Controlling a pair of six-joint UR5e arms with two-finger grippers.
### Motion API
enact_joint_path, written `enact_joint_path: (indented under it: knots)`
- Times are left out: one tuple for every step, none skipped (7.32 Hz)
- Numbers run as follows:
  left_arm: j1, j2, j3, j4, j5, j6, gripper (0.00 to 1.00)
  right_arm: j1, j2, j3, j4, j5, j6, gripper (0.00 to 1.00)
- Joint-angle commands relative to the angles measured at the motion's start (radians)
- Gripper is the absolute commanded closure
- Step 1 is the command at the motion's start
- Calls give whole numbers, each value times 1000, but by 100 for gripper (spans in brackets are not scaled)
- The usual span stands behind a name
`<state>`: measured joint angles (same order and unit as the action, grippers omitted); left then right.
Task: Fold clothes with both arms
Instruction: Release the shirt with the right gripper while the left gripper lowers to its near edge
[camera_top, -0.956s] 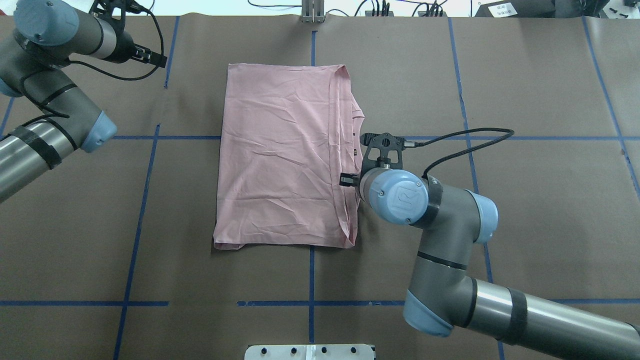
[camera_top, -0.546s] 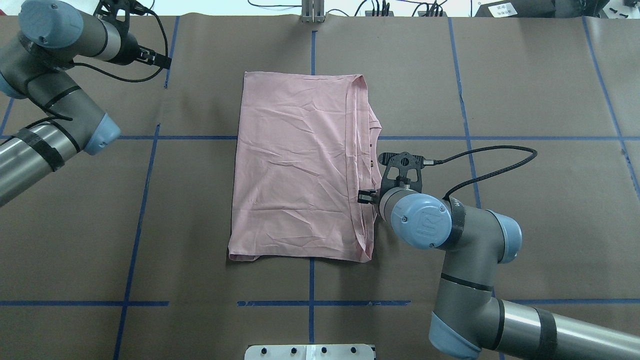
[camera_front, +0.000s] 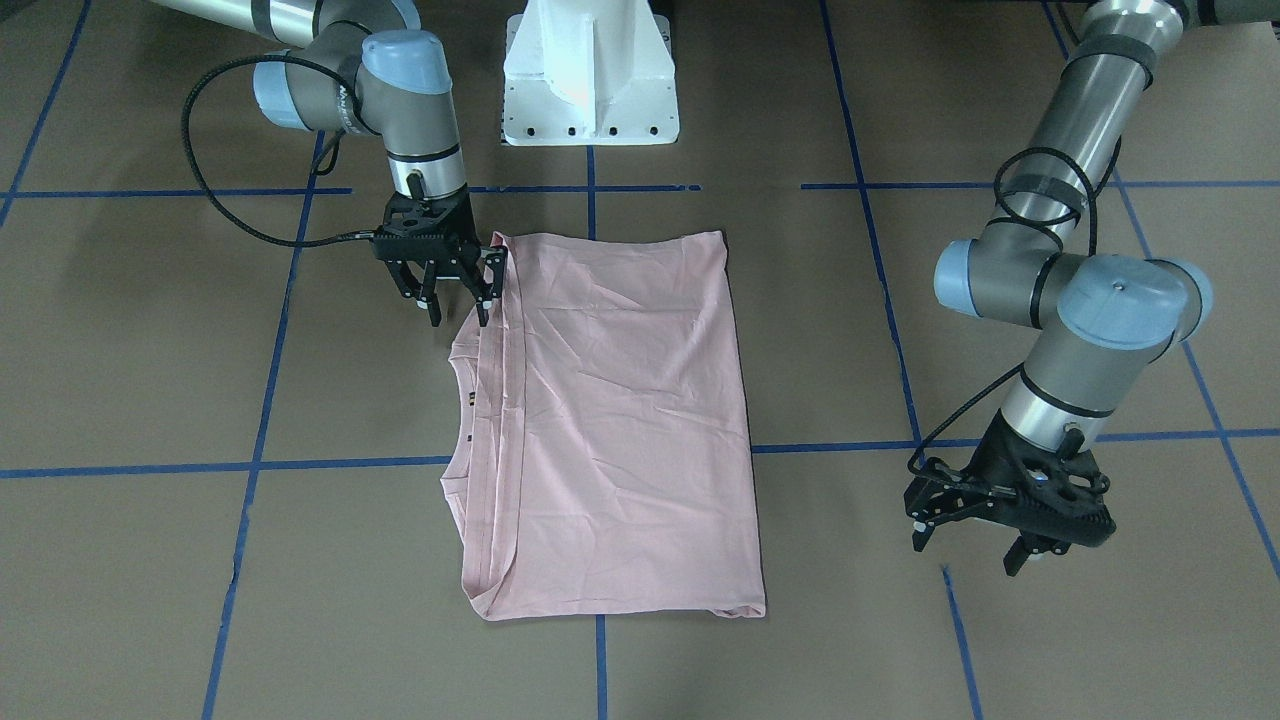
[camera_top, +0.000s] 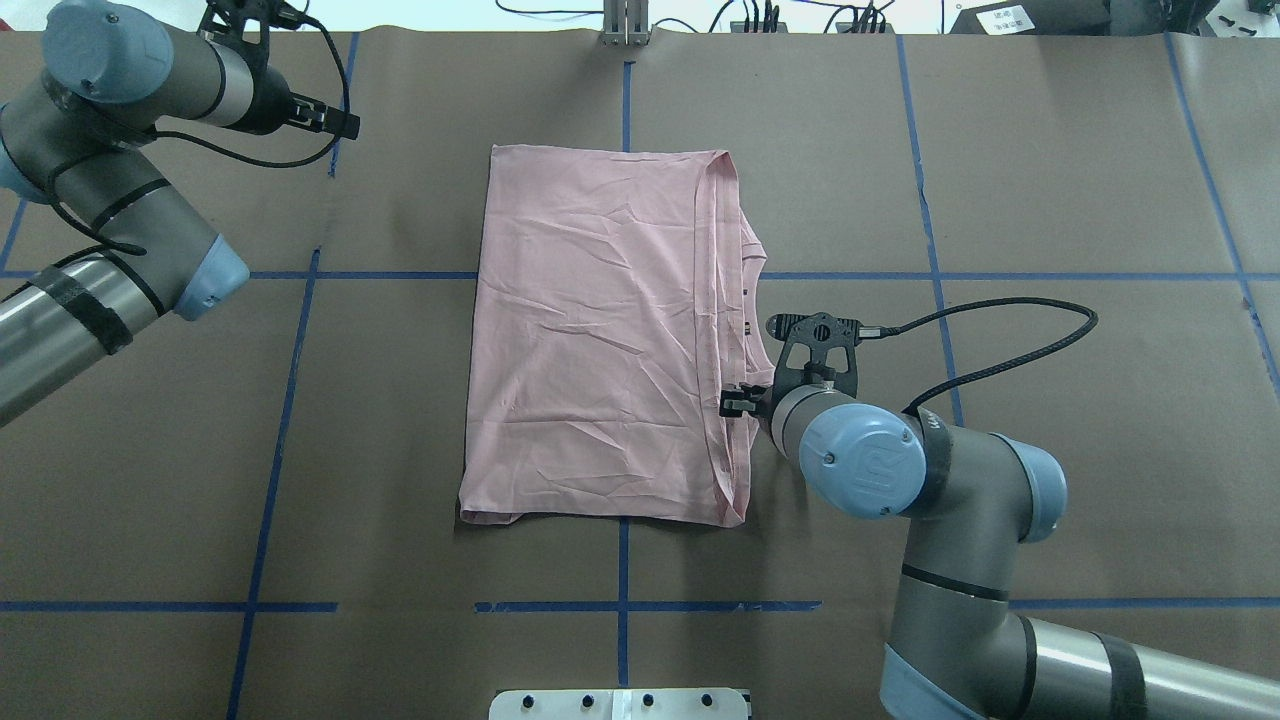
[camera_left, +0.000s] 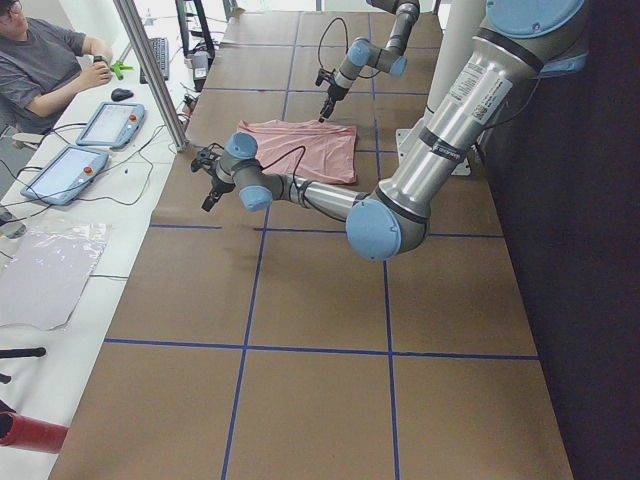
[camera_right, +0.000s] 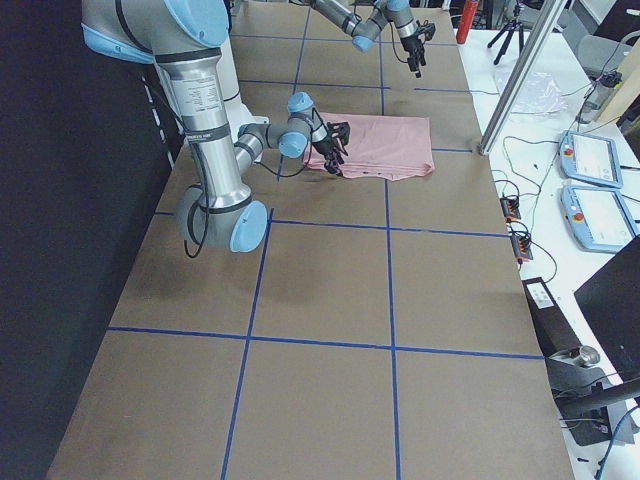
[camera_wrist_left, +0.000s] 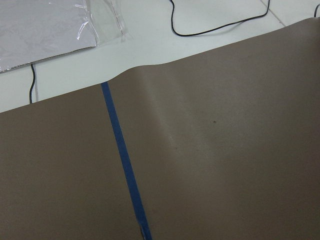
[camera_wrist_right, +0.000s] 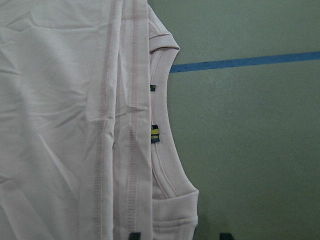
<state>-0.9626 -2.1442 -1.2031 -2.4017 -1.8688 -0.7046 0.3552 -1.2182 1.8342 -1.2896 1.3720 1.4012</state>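
The pale pink T-shirt (camera_top: 600, 330) lies folded into a tall rectangle at the table's middle, plain back up, with the collar and small labels (camera_wrist_right: 155, 134) at its right edge. My right gripper (camera_front: 460, 315) is open and low at that edge, near the corner closest to the robot. One fingertip (camera_wrist_right: 134, 235) is over the shirt's (camera_wrist_right: 75, 125) hem and the other over the bare table. It holds nothing. My left gripper (camera_front: 968, 555) is open and empty, far off over bare table at the far left. The Snoopy print is hidden.
The table (camera_top: 1050, 200) is brown paper with blue tape lines. The white pedestal base (camera_front: 590, 70) stands at the robot's edge. A metal post (camera_top: 625, 20) and cables stand at the far edge. An operator (camera_left: 50, 60) sits at a side desk with tablets.
The shirt slid to the right together with my right gripper, then came to rest. The right arm drew slightly nearer the robot. The left arm shifted a little to the right.
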Motion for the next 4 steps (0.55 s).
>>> enact_joint_path:
  knots:
    - [82, 88, -183, 21, 2, -181, 0, -1, -133, 187, 4, 32, 1, 0]
    - [167, 162, -325, 57, 11, -299, 0, -8, -162, 215, 12, 30, 10, 0]
    - [245, 235, -481, 120, 28, -405, 0, -18, -162, 215, 12, 29, 12, 0]
    - [365, 289, -635, 221, 107, -515, 0, -18, -162, 215, 12, 27, 12, 0]
